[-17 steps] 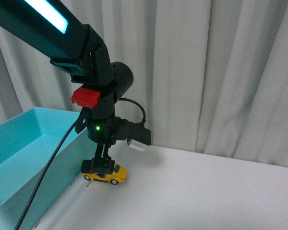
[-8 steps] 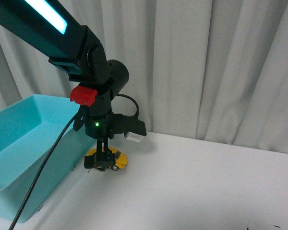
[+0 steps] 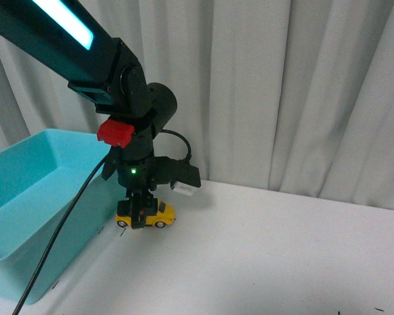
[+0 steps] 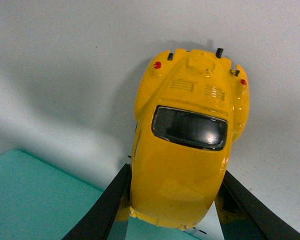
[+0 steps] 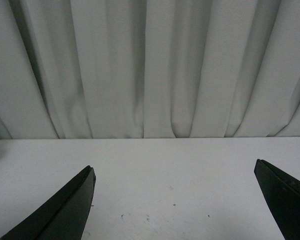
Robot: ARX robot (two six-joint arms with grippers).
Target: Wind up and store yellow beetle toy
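Pale curtains hang behind the white desk. A turquoise bin stands on the desk at my left. My left claw points down just beside the bin's near wall, its fingers closed against both flanks of the yellow beetle toy. The toy is level and right at the desk surface; I cannot tell whether its wheels touch. My right claw is spread wide over bare desk and grips nothing.
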